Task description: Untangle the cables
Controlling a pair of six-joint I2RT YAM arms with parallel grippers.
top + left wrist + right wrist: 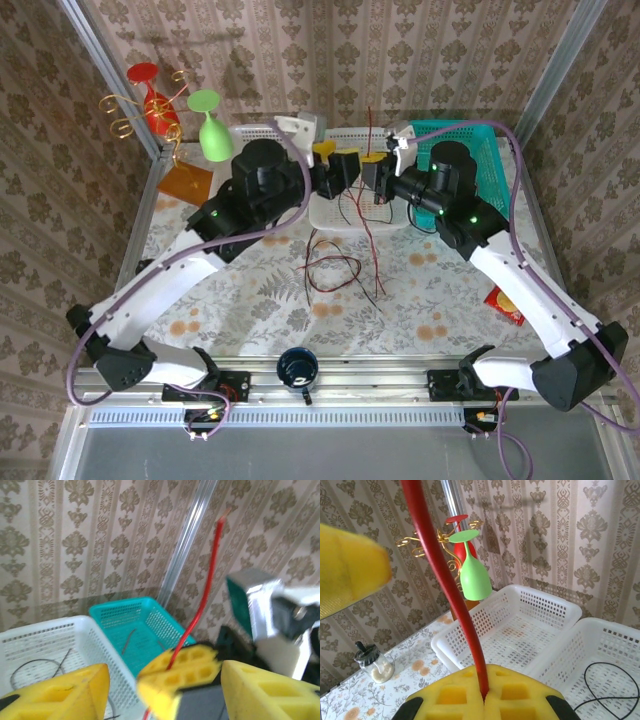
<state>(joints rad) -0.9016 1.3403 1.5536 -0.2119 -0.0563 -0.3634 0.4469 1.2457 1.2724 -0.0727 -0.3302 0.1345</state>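
The right hand [485,700] has its yellow pads pressed together on the red cable [445,580], which rises steeply out of the pinch and leaves the top of the right wrist view. In the left wrist view the left hand [165,682] stands with its fingers [60,695] well apart, one on either side of the right hand's pads, and holds nothing. The red cable [205,595] climbs from those pads to a bare tip near the wall. From above, both hands meet over a white basket [330,215] at the far middle of the tabletop [250,300], the left hand [340,165] just beside the right hand [374,168]. The red cable [372,240] runs from above the hands down past the basket, and its lower end reaches the tabletop. Near that end a loose tangle of dark red and black cables [330,270] lies on the flowered cloth. A black cable [610,680] curls inside a white basket [620,640], and another thin cable [127,640] lies in the teal basket [150,615]. A green glass [210,125] and a red glass [150,95] hang on a gold rack at the far left. A mug [297,367] sits at the near edge between the arm bases.
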